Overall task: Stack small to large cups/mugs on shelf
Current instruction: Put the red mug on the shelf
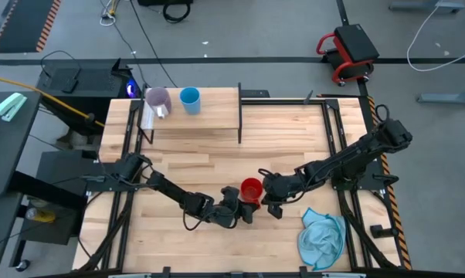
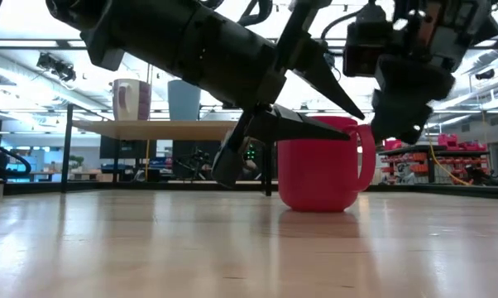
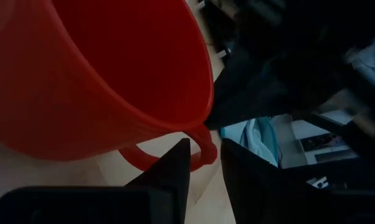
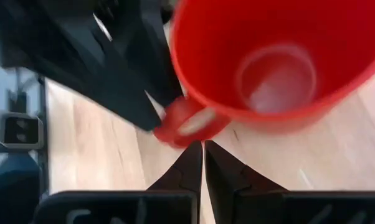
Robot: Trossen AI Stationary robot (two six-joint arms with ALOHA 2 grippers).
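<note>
Standing upright: bright red cup (image 1: 251, 189), handle, empty.

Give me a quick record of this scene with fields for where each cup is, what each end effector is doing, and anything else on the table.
red mug: upright on the tabletop, empty
purple mug: on the shelf
light blue cup: on the shelf, beside the purple mug
left end effector: at the red mug's handle, fingers apart
right end effector: shut, pointing at the handle
blue cloth: front right of the table
</note>
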